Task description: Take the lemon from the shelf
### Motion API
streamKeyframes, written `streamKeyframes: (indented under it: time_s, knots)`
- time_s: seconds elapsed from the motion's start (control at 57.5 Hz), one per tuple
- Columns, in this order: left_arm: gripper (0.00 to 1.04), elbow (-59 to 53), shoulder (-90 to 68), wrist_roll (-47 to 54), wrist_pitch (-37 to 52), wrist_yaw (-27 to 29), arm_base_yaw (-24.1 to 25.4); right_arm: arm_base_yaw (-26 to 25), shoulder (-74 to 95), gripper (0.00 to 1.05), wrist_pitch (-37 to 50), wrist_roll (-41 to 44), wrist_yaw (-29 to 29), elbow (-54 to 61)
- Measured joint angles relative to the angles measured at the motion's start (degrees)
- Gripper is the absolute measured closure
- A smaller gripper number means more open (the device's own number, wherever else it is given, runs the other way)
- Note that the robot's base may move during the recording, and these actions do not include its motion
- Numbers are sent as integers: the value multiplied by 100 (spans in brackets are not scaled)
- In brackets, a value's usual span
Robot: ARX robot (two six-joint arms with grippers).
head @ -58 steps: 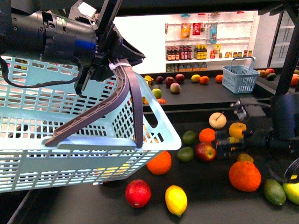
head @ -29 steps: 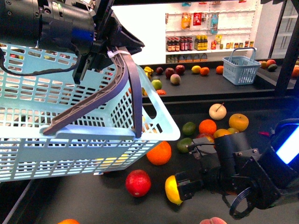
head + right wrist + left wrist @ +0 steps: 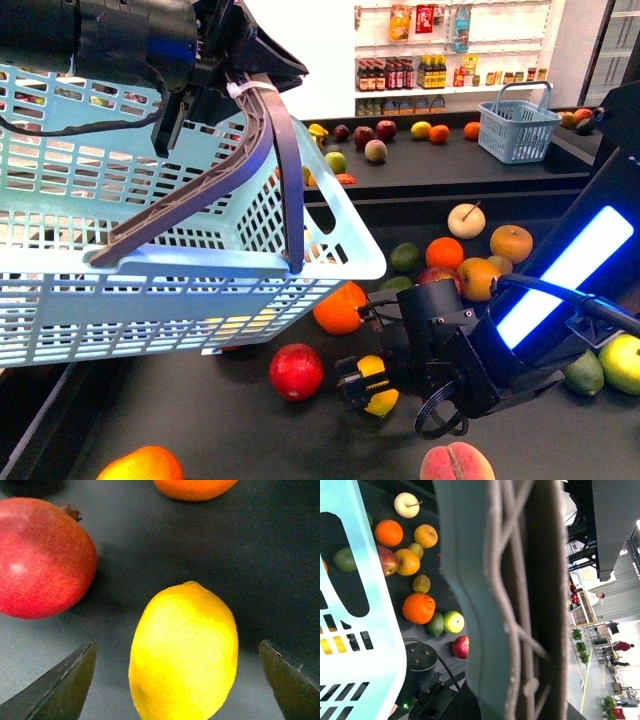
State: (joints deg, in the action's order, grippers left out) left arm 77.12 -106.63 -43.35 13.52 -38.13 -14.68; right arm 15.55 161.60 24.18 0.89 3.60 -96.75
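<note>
As it lies, lemon (image 3: 184, 650): on shelf (image 3: 200, 430), between right gripper's (image 3: 176, 680) fingers, pomegranate (image 3: 296, 371) at 9 o'clock.
right gripper: spread wide, not touching the lemon.
left gripper (image 3: 225, 90): clamped on basket handle (image 3: 270, 170).
basket (image 3: 150, 290): contents unclear.

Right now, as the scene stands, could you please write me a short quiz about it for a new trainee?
1. True or false: the right tool is shut on the lemon.
2. In the right wrist view, which fruit shows next to the lemon? A) a red fruit B) a green lime C) a banana
3. Fill in: the left tool holds a light blue ____ by its handle.
Key: 1 false, it is open around the lemon; 2 A; 3 basket.
</note>
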Motion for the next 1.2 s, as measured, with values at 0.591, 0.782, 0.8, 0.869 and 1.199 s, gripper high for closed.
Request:
streamKeyframes:
  time_s: [0.591, 0.782, 0.8, 0.869, 1.199]
  knots:
    - [98, 0, 0, 0, 0, 0, 0, 7, 544, 7, -608, 7, -151, -1043]
    - [98, 0, 0, 0, 0, 0, 0, 48, 610, 7, -713, 24, -146, -1106]
    - [98, 0, 0, 0, 0, 0, 0, 55, 619, 7, -717, 26, -149, -1106]
    - [98, 0, 0, -2, 0, 0, 0, 68, 638, 7, -728, 35, -146, -1106]
    - [98, 0, 0, -2, 0, 0, 0, 31, 636, 38, -584, 94, -166, -1034]
